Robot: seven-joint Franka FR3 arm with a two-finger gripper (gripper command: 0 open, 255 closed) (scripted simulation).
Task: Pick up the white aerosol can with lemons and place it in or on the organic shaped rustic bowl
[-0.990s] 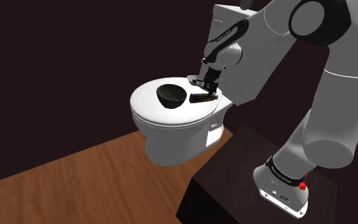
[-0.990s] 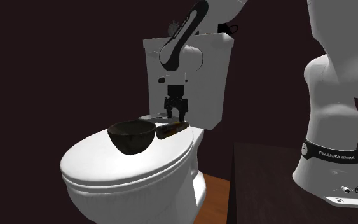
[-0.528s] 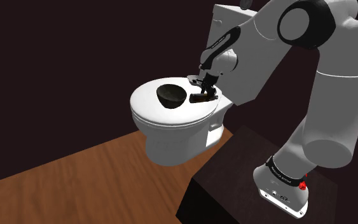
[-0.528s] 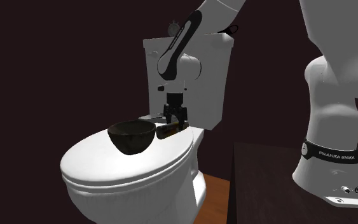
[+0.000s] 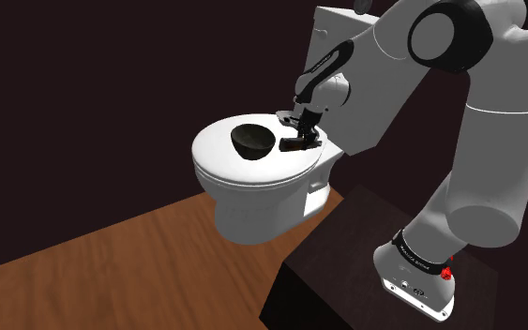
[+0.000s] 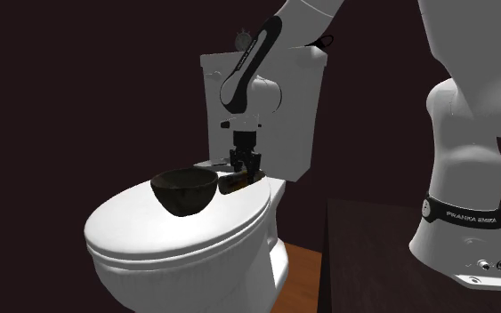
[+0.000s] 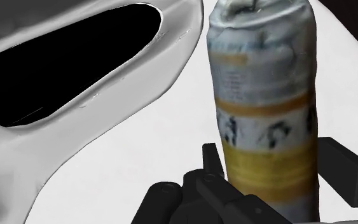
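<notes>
The can is found lying on its side on the closed toilet lid, just beside the bowl and between it and the tank. It is pinched by the gripper: one finger is pressed to each flank, at the lower yellow band near the can's base. The grip is taken across the narrow body, most likely because a lying cylinder can be closed on only across its width. The can is judged not yet lifted, since it is seen resting on the lid in the shoulder view.

The bowl is set upright on the lid with its mouth open upward, so the can may be dropped or laid into it from above. A short lift and a small carry toward the bowl are judged to be all that is called for.

By the wrist view the can's pale wrap, yellow bands and crumpled top are shown, and another object on the lid is rendered light grey around a black hollow. In the second exterior view the can and bowl are rendered dark, but their height over the lid and the gripper's vertical approach are made plain there. The stand and wooden floor are given by the shoulder view.
</notes>
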